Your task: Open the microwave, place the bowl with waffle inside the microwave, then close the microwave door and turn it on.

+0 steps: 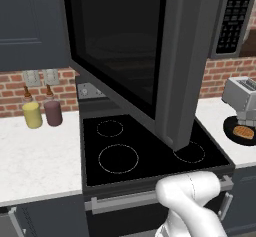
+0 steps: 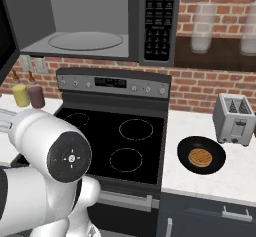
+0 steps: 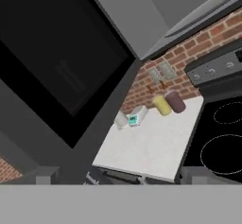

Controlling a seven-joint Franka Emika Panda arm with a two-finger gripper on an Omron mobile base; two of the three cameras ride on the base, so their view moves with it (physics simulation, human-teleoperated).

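Observation:
The microwave (image 2: 159, 18) hangs above the stove with its grey cavity and glass turntable showing. The microwave door (image 1: 120, 46) stands swung wide open to the left, its black window facing out; in the hand view the microwave door (image 3: 56, 62) looms close at the upper left. The black bowl (image 2: 186, 150) sits on the right counter in front of the toaster, and the golden waffle (image 2: 201, 157) lies in it. The left base view also has the bowl (image 1: 229, 126) and the waffle (image 1: 244, 132) at its right edge. My gripper (image 3: 120, 176) is open and holds nothing, far left of the bowl.
A black glass-top stove (image 2: 115, 136) lies below the microwave. A silver toaster (image 2: 234, 118) stands behind the bowl. Yellow and dark-red shakers (image 1: 32, 113) stand on the left counter by the brick wall. Glass jars (image 2: 202, 28) rest on a shelf right of the microwave.

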